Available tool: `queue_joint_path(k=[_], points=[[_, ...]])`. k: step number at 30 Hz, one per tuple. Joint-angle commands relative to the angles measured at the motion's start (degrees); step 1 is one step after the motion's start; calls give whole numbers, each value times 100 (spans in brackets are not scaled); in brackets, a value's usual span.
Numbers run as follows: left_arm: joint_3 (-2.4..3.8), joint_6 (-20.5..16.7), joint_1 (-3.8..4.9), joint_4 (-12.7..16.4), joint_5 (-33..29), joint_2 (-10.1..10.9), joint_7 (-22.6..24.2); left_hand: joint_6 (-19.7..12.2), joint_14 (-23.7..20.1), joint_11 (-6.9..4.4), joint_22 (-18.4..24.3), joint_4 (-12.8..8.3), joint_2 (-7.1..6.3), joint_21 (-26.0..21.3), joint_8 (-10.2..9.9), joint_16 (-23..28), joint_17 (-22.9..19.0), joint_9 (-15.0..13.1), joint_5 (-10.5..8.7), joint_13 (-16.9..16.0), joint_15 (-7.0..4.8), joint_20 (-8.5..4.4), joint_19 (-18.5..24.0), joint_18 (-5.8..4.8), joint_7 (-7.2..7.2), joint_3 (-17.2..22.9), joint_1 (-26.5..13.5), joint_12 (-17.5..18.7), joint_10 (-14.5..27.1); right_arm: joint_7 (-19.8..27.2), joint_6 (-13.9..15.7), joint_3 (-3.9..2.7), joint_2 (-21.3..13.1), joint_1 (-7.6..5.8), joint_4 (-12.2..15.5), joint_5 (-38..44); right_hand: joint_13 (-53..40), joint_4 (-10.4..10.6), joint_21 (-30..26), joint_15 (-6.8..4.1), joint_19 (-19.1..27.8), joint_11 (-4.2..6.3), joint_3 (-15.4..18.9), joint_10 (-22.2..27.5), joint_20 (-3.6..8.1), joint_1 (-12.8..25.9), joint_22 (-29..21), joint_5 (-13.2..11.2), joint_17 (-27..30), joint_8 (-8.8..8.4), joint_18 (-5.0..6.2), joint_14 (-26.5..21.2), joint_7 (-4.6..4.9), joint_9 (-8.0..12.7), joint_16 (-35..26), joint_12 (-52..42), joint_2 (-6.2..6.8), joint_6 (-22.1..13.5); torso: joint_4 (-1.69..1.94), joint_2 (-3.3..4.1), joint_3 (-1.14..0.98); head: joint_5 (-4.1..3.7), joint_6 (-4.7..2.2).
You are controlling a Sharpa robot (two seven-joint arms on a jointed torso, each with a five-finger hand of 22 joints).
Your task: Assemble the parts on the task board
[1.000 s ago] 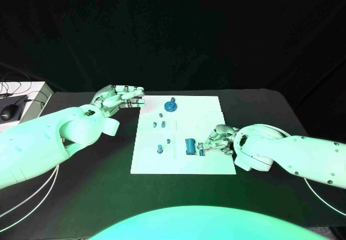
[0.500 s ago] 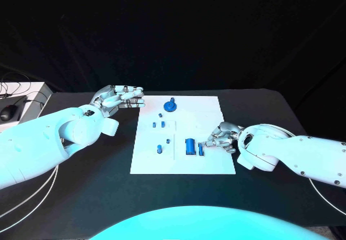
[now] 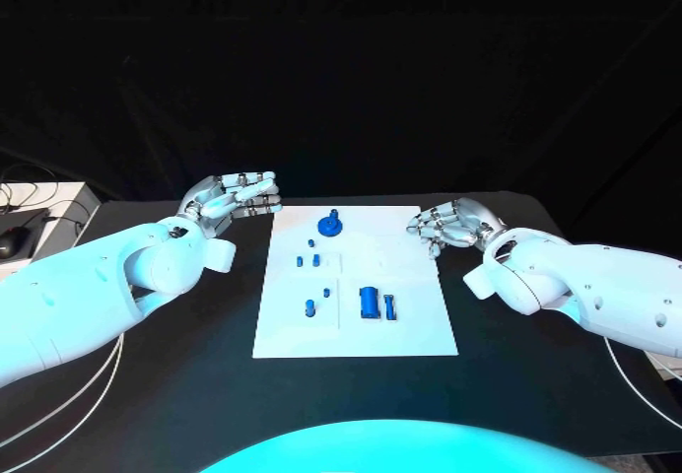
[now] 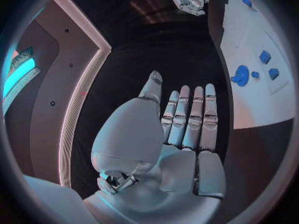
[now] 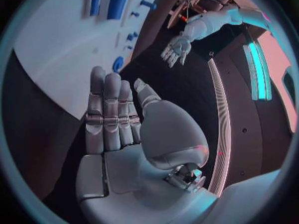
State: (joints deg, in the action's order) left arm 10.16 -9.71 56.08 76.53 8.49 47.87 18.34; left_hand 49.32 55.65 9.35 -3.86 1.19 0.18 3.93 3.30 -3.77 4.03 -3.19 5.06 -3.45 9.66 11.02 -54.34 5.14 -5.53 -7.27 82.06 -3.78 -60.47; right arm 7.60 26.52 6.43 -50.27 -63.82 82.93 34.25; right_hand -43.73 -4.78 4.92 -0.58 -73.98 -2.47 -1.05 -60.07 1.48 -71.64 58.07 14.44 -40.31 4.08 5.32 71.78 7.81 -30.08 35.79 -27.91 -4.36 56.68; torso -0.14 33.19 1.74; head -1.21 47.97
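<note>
Black and matte, the bench (image 3: 170,394) is carrying the flat white rectangular task board (image 3: 412,325) at its middle, under a dark backdrop. On the board the small blue plastic parts are lying well apart from one another: a round blue knob-like piece (image 3: 330,227) is standing near the board's far edge, a few tiny blue pegs (image 3: 308,260) are sitting just nearer than it, and a stubby blue cylinder (image 3: 369,302) with a thin blue bar (image 3: 388,306) just beside it are resting toward the board's near right part, with another small peg (image 3: 310,307) toward the near left.

By the look of them these pieces are probably light, stiff and smooth, so they are likely to slip or roll under a careless pinch. The cylinder is best taken across its long sides; the pegs call for a fine fingertip pinch from above; the knob offers its raised stem.

Outward from the board, the left robot hand (image 3: 232,196) is hovering off the board's far left corner, fingers straight and together, grasping nothing. The right robot hand (image 3: 452,223) is hovering at the board's far right corner, likewise released and flat, touching no part.
</note>
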Motion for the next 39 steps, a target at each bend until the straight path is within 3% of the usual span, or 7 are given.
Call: queue_joint_path(k=[1,11,12,18,19,21,39], points=[[5,-431,-1,-107,-323,-92,523,-260,-613,19,18,-25,-63,-38,-27,49,-69,11,-191,13,75,125,338,-76,55,-16,-57,41,292,1236,176,-51,180,-32,-466,-1214,1017,-48,-133,151,399,-168,6,-27,-150,-75,-570,-251,385,-17,-93,-321,90,683,-576,649,13,-134,-20,-94,15,19,-162],[8,-941,0,-597,-354,-471,644,-20,-1699,13,14,116,-309,-28,-17,110,-133,0,-220,33,84,508,877,305,30,197,-209,63,808,1815,-210,-179,810,-43,-1652,-1824,4029,-89,-113,663,1554,-581,39,-130,-772,-104,-3013,-568,2764,-32,-31,-625,140,2419,-2780,2326,26,-95,-32,-220,-40,153,-459],[2,-629,0,-557,-245,-443,399,-4932,-5565,-935,386,-119,-18,-393,-330,377,-403,319,-506,345,-966,-1102,5434,-514,553,727,-2613,378,6047,1306,3,-176,771,-45,-1590,-1407,4373,478,-492,58,3277,247,105,1692,-148,2110,-5807,-1444,4031,-408,-532,-2626,-781,3008,-3579,2791,436,-5668,-18,-179,-13,116,-385],[-85,-870,35,-394,-297,-432,463,-4932,-5565,-935,386,-119,-18,-393,-330,377,-403,319,-506,345,-966,-1102,5434,-514,553,727,-3631,378,6047,1403,188,-225,748,-1,-1348,-1620,4373,478,-492,58,7398,247,105,6007,-148,3003,-5807,-1444,4031,-408,-532,-7178,-781,3008,-3579,2791,436,-5668,-14,-182,-33,117,-506],[-114,-949,46,-340,-314,-429,484,-4932,-5565,-935,386,-119,-18,-393,-330,377,-403,319,-506,345,-966,-1102,5434,-514,553,727,-3801,378,6047,1434,249,-241,741,13,-1269,-1689,4373,478,-492,58,7398,247,105,6007,-148,7164,-5807,-1444,4031,-408,-532,-7178,-781,3008,-3579,2791,436,-5668,-13,-183,-39,117,-546],[-204,-1199,83,-172,-368,-418,550,-4932,-5565,-935,386,-119,-18,-393,-330,377,-403,319,-506,345,-966,-1102,5434,-514,553,727,-8206,378,6047,1534,441,-292,718,58,-1019,-1909,4373,478,-492,58,7398,247,105,6007,-148,7164,-5807,-1444,4031,-408,-532,-7178,-781,3008,-3579,2791,436,-5668,-9,-185,-60,118,-671],[-998,-3390,401,1308,-838,-320,1132,-4932,-5565,-935,386,-119,-18,-393,-330,377,-403,319,-506,345,-966,-1102,5434,-514,553,727,-8206,378,6047,2220,1760,-643,558,366,703,-3425,4373,478,-492,58,7398,247,105,6007,-148,7164,-5807,-1444,4031,-408,-532,-7178,-781,3008,-3579,2791,436,-5668,14,-201,-174,121,-1359]])
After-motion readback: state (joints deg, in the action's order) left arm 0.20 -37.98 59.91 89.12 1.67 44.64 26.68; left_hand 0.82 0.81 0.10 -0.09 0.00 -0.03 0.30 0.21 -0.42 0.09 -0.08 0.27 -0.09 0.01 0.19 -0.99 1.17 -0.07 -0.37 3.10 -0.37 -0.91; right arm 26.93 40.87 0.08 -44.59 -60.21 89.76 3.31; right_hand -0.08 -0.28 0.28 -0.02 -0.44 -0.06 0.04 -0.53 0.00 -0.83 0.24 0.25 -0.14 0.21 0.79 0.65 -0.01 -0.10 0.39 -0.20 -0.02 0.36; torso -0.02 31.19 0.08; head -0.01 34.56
